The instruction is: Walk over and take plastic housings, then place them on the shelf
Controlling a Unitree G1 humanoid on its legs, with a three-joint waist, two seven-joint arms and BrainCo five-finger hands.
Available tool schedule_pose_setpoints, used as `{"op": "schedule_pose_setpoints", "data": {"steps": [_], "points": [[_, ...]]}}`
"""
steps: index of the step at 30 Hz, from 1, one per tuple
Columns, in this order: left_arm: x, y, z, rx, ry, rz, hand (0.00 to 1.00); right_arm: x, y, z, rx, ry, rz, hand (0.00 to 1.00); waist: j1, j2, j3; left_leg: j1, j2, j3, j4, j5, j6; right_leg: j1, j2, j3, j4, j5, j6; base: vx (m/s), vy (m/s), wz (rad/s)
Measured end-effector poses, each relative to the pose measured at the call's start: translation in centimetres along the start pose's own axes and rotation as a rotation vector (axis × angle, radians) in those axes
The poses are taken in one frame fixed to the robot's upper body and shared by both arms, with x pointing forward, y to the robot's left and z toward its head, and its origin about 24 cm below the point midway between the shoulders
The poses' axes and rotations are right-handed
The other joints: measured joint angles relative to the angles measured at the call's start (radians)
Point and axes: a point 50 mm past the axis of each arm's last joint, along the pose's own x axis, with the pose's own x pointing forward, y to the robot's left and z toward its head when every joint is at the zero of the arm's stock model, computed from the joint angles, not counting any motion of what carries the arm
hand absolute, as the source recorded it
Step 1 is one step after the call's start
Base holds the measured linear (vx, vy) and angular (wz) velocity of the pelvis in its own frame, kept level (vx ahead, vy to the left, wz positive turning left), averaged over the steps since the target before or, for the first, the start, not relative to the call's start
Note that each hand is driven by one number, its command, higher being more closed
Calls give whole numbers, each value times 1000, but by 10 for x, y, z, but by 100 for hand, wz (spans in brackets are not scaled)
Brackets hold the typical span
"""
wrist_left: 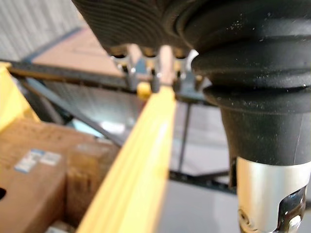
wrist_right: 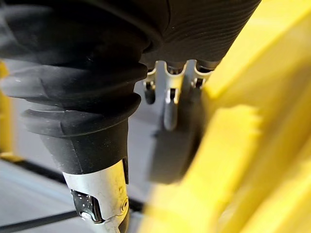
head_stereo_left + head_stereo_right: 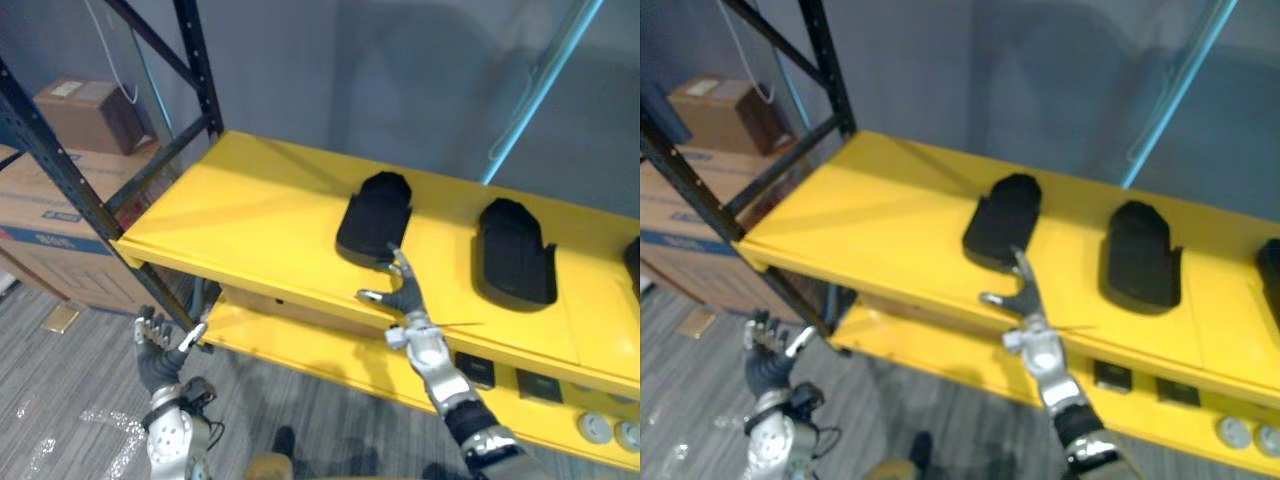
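The left hand (image 3: 155, 352) hung low by the shelf's left corner, fingers loosely relaxed and pointing up, thumb out toward the yellow edge, with nothing in it. The right hand (image 3: 402, 297) reached up over the front edge of the shelf (image 3: 240, 210), fingers straight and thumb spread to the side. Its fingertips (image 3: 394, 256) were at the near end of a black housing (image 3: 375, 217), touching it or just short of it, and it gripped nothing. That housing lay flat on the yellow top board. A second housing (image 3: 515, 250) lay to its right, well apart, and a third housing (image 3: 634, 262) showed at the view's right edge. A lower shelf (image 3: 300, 350), also yellow, carried small dark parts and round pale ones toward its right end. The black frame (image 3: 70, 180) stood at the left, with boxes (image 3: 50, 230) on the floor beyond it.
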Motion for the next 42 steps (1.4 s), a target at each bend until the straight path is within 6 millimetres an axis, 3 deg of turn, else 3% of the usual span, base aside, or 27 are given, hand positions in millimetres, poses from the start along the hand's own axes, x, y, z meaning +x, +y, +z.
{"op": "schedule_pose_setpoints", "data": {"steps": [1,6,8,10,12,15,18,20,23,27,36,42], "points": [[0,2,0,1,1,7,0,-1,1,6,9,-28,8,0,-4,0,0,0,0,1,0,0,0,-1,-1,1,0,0,0,5,8,-6],[-4,9,0,3,-8,37,0,-16,-2,72,135,-333,28,0,-43,-6,-5,2,7,53,0,-12,0,-32,-4,55,2,-1,-1,7,14,-28],[-3,8,0,1,-9,35,0,-24,-15,85,179,-393,-31,0,-61,-13,-10,3,8,65,0,-12,3,-39,-6,68,5,0,0,29,6,-23],[-3,10,-2,5,-2,45,0,-31,-31,86,207,-398,-118,0,-76,-22,-25,3,12,88,1,-13,2,-53,-6,92,16,7,8,41,2,-33],[-3,11,-11,17,38,55,0,-45,-54,72,204,-326,-257,0,-109,-23,-28,17,13,110,1,-18,2,-54,-8,116,19,11,8,28,1,-28],[-4,14,-24,34,94,79,0,-66,-67,51,217,-193,-373,0,-128,-14,-36,29,16,136,0,-25,3,-56,-8,140,22,11,8,-5,8,-29],[-11,22,-43,69,189,122,0,-100,-79,21,228,-2,-526,0,-162,12,-56,39,20,167,0,-32,3,-70,-9,177,32,10,8,-5,11,-34],[-15,27,-58,96,259,138,0,-127,-86,-10,221,178,-626,0,-170,28,-65,48,28,196,0,-37,-1,-81,-4,211,31,11,6,-23,3,-39],[-28,36,-91,163,421,157,0,-162,-81,-57,189,459,-690,0,-188,34,-71,78,37,220,0,-51,-9,-65,2,233,30,4,0,-25,-11,-27],[-57,44,-128,256,640,144,0,-193,-65,-89,168,685,-701,0,-186,45,-72,95,48,262,0,-62,-10,-71,9,266,27,2,2,-2,2,-31],[-72,55,-141,293,729,186,0,-186,-43,-104,183,771,-631,0,-183,39,-65,115,54,309,0,-86,-26,-70,6,268,14,4,2,53,9,-16],[-74,53,-146,330,761,139,0,-177,-38,-102,173,759,-700,0,-183,28,-48,146,71,369,0,-107,-48,-69,20,315,17,13,5,128,-1,-28]]}}
